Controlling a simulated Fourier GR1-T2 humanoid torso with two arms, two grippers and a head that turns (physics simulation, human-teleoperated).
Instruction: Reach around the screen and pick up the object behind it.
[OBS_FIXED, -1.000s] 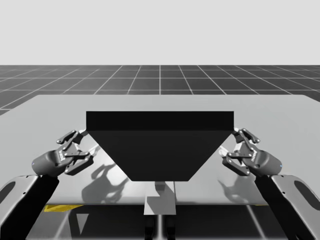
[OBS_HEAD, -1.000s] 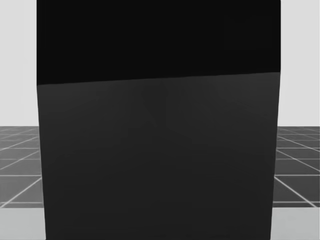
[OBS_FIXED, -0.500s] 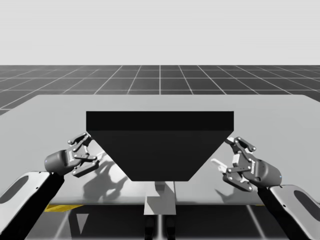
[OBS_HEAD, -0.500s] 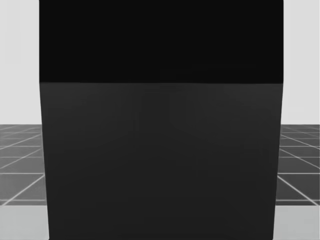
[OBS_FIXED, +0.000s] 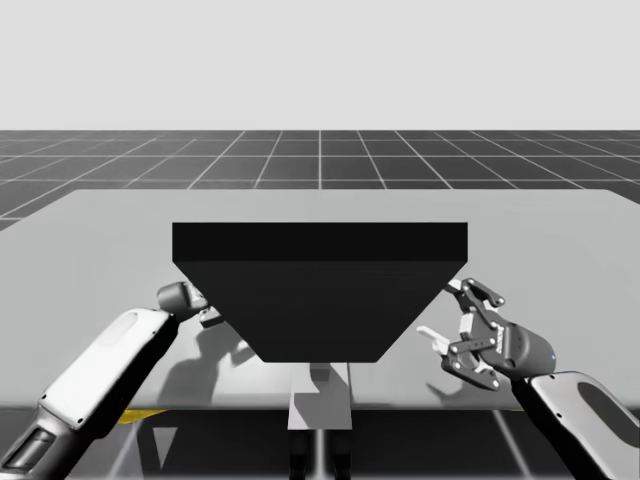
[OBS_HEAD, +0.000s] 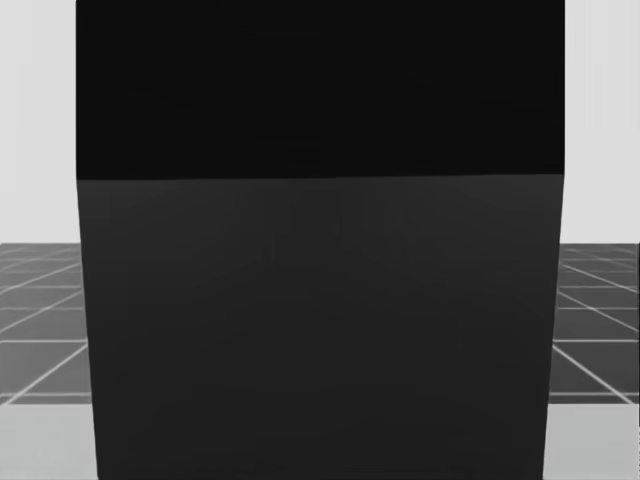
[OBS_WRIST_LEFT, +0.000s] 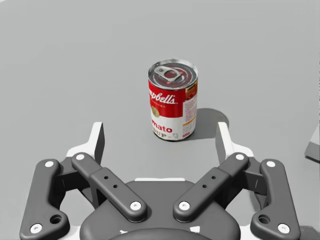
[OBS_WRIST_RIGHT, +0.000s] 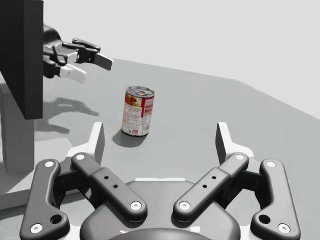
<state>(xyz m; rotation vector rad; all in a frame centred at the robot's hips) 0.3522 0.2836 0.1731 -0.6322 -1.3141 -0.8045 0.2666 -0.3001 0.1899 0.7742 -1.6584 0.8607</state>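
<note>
Meanwhile, on the far side of the black screen (OBS_FIXED: 320, 295), the red-and-white can (OBS_WRIST_LEFT: 172, 100) stands upright on the grey counter (OBS_FIXED: 560, 230), apart from the screen and touched by nothing. Its label (OBS_WRIST_LEFT: 165, 107) is red above and white below, with white script across the red band, red lettering on the white one and a strip of small print down one side; we leave the wording unread. A silver lid (OBS_WRIST_LEFT: 171, 72) with a pull-tab tops it. Our left pincer (OBS_WRIST_LEFT: 160, 136) hangs above the counter with its two fingers (OBS_WRIST_LEFT: 97, 142) spread wide and nothing held, the can ahead of it and in line with the gap between them. Our right pincer (OBS_WRIST_RIGHT: 160, 136) is likewise spread wide and holds nothing; the can stands well ahead of it, slightly toward the screen's side, and beyond the can our left pincer shows in the air, beside the screen's edge. From the high view our left arm (OBS_FIXED: 110, 380) enters at the lower left and its pincer is partly hidden at the screen's left edge, while our right pincer sits off the screen's right edge, just clear of it. From the head view the screen stands squarely before us, dark floor tiles (OBS_HEAD: 30, 320) with pale lines at either side. A pale stand (OBS_FIXED: 320, 395) carries the screen.
</note>
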